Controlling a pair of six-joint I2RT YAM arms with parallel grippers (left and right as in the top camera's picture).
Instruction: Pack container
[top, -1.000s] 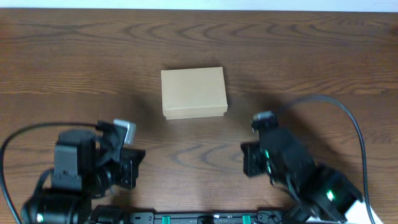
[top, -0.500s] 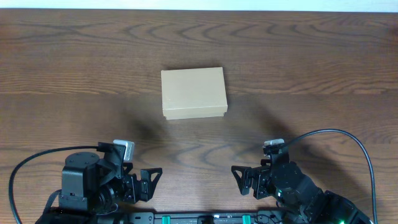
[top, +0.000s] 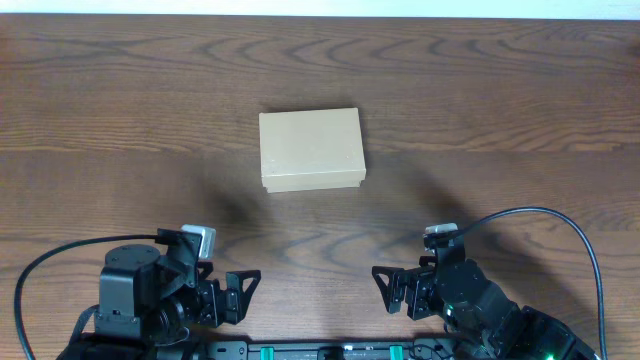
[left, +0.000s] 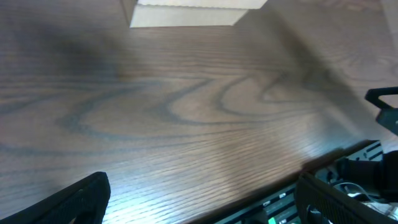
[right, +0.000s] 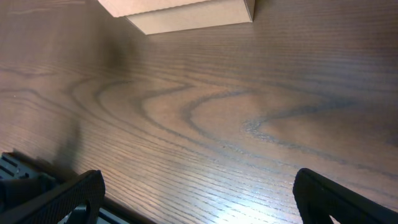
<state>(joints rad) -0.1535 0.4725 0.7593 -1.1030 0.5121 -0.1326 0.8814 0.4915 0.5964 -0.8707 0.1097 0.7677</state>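
Cardboard container (top: 311, 150), probably light yet crushable, best pinched gently across its side walls; left gripper (top: 238, 297) and right gripper (top: 385, 293) gape empty, well short of it.

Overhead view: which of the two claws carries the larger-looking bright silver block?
The left claw, at the lower left; the silver block sits just behind it. The right claw shows a similar block that looks smaller.
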